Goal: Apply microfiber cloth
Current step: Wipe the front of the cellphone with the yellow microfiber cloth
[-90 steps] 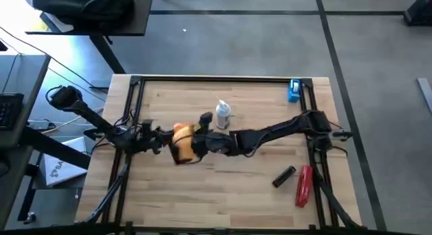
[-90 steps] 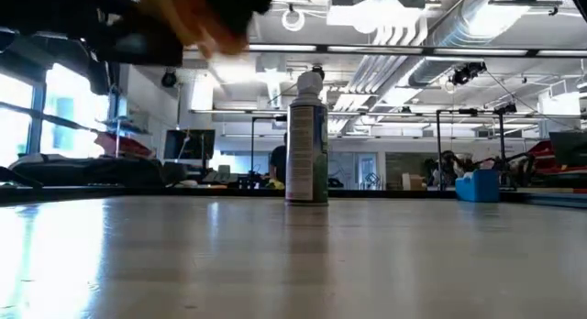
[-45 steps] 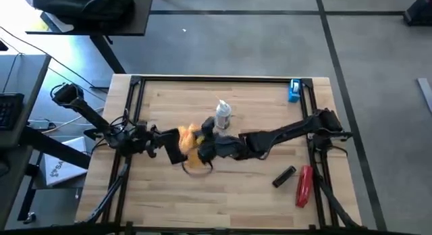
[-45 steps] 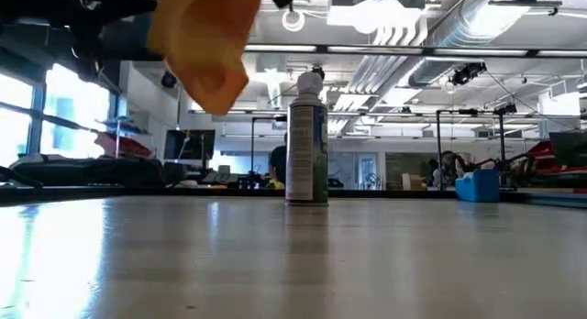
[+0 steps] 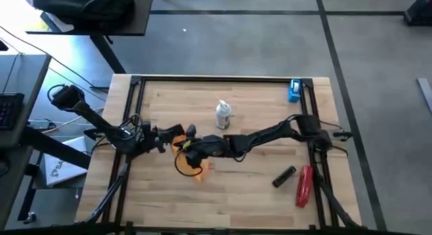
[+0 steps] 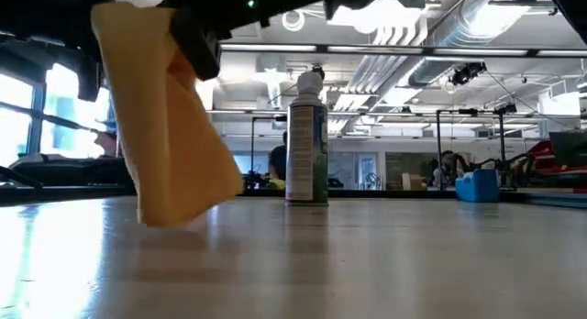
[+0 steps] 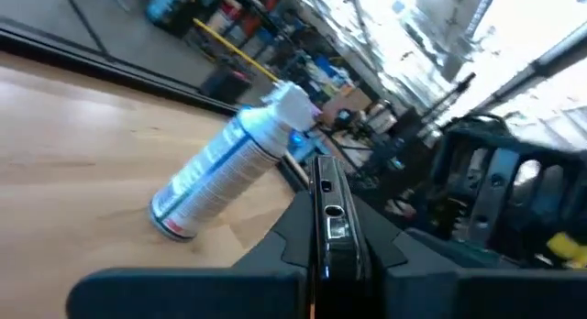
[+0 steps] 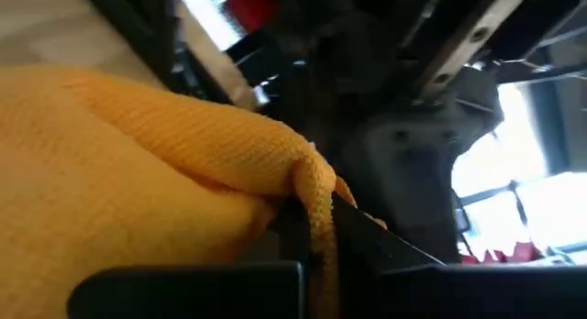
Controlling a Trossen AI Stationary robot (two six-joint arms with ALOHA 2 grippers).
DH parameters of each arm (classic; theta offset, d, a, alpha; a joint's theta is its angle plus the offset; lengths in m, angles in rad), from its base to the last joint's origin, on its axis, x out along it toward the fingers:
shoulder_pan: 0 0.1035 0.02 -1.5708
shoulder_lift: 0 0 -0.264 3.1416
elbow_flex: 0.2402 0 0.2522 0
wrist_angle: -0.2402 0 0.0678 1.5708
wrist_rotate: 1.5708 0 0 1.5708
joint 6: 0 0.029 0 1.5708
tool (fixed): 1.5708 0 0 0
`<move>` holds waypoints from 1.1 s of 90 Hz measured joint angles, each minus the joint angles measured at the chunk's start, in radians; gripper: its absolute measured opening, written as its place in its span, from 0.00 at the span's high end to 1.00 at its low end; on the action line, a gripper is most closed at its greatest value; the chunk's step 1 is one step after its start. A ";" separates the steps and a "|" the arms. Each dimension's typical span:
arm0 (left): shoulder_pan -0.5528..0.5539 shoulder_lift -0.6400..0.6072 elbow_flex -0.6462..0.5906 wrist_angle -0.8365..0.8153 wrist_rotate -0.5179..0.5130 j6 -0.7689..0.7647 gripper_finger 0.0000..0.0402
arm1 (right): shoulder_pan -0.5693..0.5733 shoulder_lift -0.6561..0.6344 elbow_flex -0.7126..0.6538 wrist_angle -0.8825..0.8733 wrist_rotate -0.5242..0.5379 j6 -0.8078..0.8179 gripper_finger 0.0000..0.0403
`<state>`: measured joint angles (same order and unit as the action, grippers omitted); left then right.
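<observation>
The right gripper [image 5: 191,152] pinches the cloth [image 6: 170,126], which hangs down long, just off the table [image 5: 256,188]. The left gripper [image 5: 169,135] holds a phone [image 7: 328,214] edge-up, right beside it, toward the left.

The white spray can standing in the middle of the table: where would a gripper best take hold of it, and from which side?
Probably around its straight round body, below the white cap, coming in level from the side. The spray can stands upright by itself on the table, so its even middle gives two fingers parallel sides to close on. The narrower cap seems a poorer hold.
</observation>
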<state>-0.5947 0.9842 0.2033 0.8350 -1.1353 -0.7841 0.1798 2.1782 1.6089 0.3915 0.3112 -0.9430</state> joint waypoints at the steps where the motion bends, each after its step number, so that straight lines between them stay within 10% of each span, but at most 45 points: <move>1: 0.002 0.005 0.004 0.001 0.000 0.000 0.97 | -0.002 0.000 0.000 0.006 0.000 0.000 1.00; 59: 0.014 0.030 0.069 -0.008 -0.028 0.069 0.97 | -0.023 0.000 0.005 -0.135 -0.094 0.144 1.00; 99: 0.008 0.062 0.070 -0.014 -0.050 -0.019 0.97 | -0.032 0.004 0.000 0.046 0.105 0.006 1.00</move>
<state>-0.5869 1.0467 0.2729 0.8208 -1.1855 -0.8028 0.1474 2.1826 1.6089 0.4374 0.4160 -0.9365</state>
